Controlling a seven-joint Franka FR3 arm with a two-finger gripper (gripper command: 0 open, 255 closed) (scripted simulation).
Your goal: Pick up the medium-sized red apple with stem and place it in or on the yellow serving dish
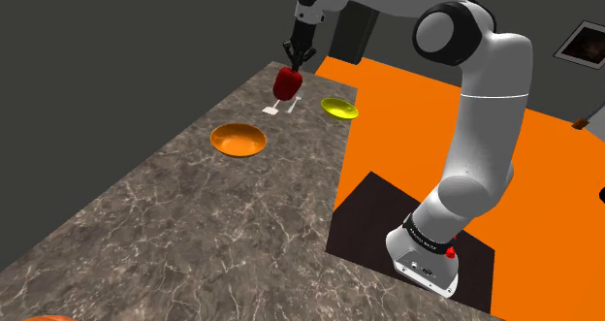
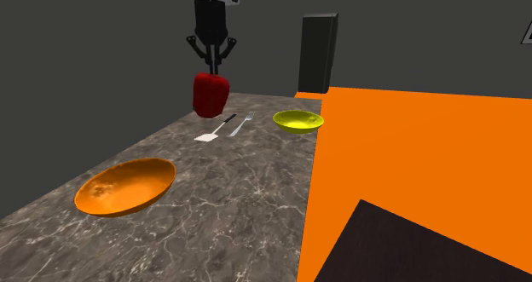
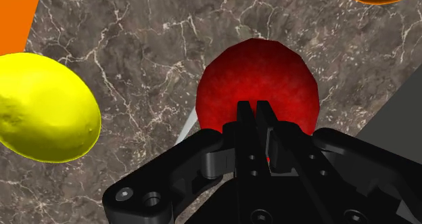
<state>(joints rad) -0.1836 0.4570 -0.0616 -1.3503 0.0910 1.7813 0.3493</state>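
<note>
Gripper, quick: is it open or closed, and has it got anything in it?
Gripper: closed, holding the red apple by its top.

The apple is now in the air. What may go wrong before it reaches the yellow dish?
1. The gripper pinches only the top of the red apple, so it may slip and fall on the spatula and fork below.
2. The yellow dish is shallow and sits near the table edge; a high release might let the apple roll off.
</note>
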